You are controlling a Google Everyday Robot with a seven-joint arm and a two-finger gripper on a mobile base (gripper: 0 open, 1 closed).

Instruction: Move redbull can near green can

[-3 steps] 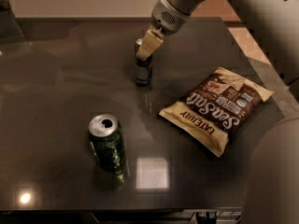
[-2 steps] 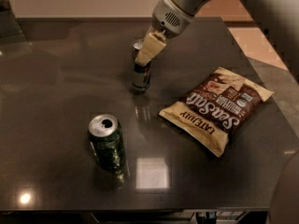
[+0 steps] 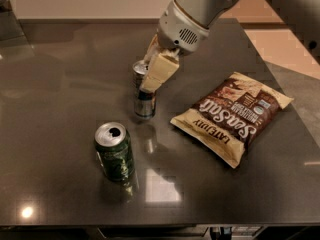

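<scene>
Clamping the upright redbull can near its top, the pincer sits near the green can.

The hand grips the upright redbull can near the green can, beside a chip bag.

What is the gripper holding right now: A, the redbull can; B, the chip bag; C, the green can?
A: the gripper sits over the table's middle, its fingers clamped on the redbull can near its top; the green can and chip bag lie untouched.
</scene>
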